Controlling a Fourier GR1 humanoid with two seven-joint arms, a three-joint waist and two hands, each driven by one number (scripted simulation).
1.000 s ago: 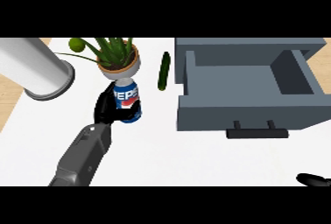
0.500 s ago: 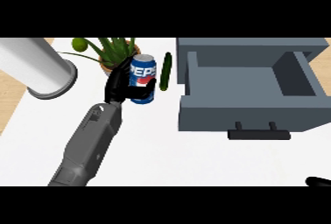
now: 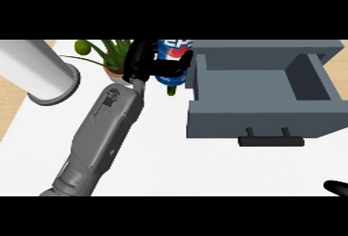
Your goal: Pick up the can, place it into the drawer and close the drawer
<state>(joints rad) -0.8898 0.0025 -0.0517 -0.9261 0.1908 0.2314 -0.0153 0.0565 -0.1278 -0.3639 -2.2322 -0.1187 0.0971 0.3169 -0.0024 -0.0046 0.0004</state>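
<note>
My left hand [image 3: 145, 64] is curled round a blue cola can [image 3: 174, 59] and holds it above the counter, just left of the open grey drawer [image 3: 224, 120]. The can's top reaches the view's upper edge, and its right side is close to the drawer's left wall. The drawer's inside holds nothing that I can see, and its dark handle [image 3: 270, 140] faces me. Only a black tip of my right hand [image 3: 337, 188] shows at the lower right edge.
A potted green plant [image 3: 114, 56] stands behind my left hand. A large white cylinder [image 3: 37, 72] lies at the left. A green cucumber-like thing [image 3: 171, 89] peeks out under the can. The white counter [image 3: 204, 170] spreads in front of the drawer.
My left arm has carried the can up and to the right, from near the plant to the drawer's left wall. The right hand's tip has stayed at the lower right edge.
</note>
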